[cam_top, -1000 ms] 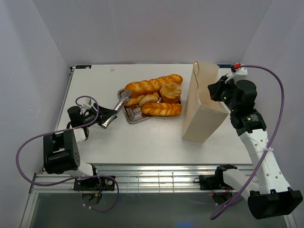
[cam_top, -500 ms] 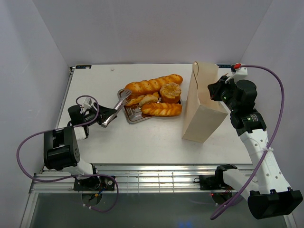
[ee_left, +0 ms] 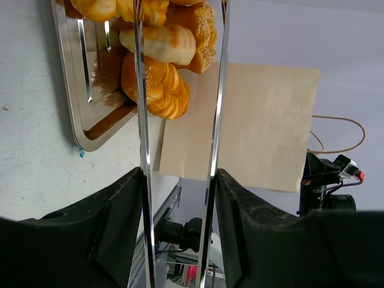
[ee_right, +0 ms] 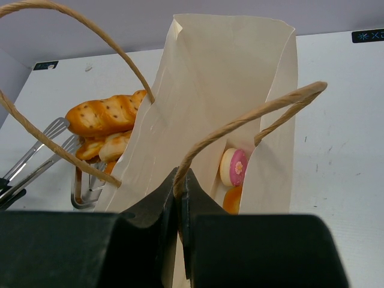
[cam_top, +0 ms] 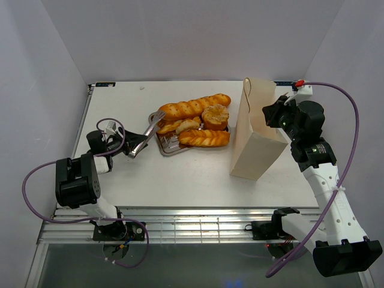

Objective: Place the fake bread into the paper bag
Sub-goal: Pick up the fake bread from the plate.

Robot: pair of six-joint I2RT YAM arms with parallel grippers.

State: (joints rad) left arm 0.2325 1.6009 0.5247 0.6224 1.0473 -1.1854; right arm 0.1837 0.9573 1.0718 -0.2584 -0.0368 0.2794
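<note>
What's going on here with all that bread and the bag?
Two robot arms are moving toy bread into a paper bag. The left gripper grips metal tongs, whose tips reach over the pile on the silver tray. The right gripper pinches a string handle of the standing bag, holding its mouth open. A pink-iced donut and an orange piece already lie inside; most pieces are on the tray.
</note>
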